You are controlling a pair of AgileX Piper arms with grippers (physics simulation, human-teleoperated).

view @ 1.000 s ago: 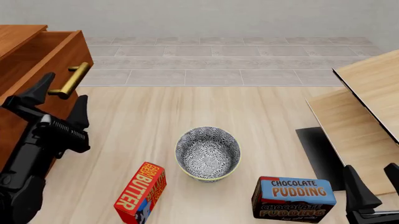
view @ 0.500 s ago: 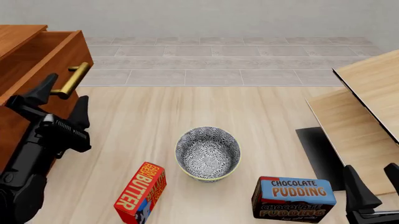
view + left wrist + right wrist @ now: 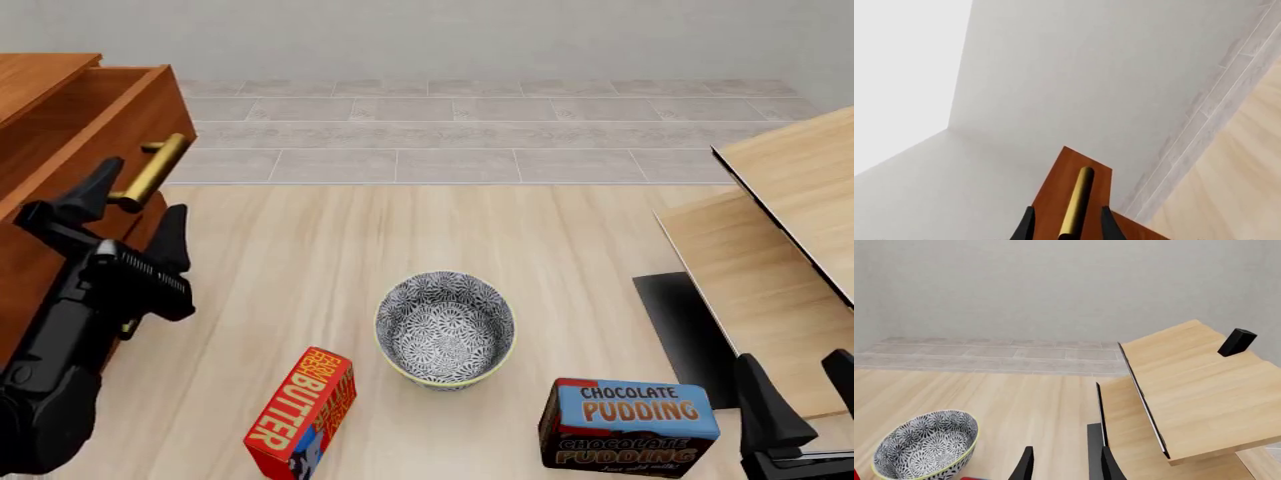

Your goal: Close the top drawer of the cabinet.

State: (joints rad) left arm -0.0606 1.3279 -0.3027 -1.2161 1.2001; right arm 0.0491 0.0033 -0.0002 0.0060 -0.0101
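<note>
The reddish-brown cabinet (image 3: 34,270) stands at the left edge of the front view. Its top drawer (image 3: 100,125) is pulled out, with a brass bar handle (image 3: 147,170) on its front. My left gripper (image 3: 131,215) is open, its two black fingers straddling the lower end of that handle. In the left wrist view the handle (image 3: 1076,202) runs between the fingertips (image 3: 1026,227) against the drawer front (image 3: 1061,190). My right gripper (image 3: 801,400) sits low at the right corner, open and holding nothing; in the right wrist view only its fingertips (image 3: 1025,467) show.
On the wooden table lie a patterned bowl (image 3: 446,328), a red butter box (image 3: 300,412) and a chocolate pudding box (image 3: 630,424). Pale light-wood furniture (image 3: 781,235) with a dark base (image 3: 681,335) fills the right side. A tiled strip (image 3: 467,135) and wall lie beyond.
My left gripper has edged slightly up and toward the cabinet, closer around the brass handle. The drawer front sits marginally further left. The right arm has not moved.
</note>
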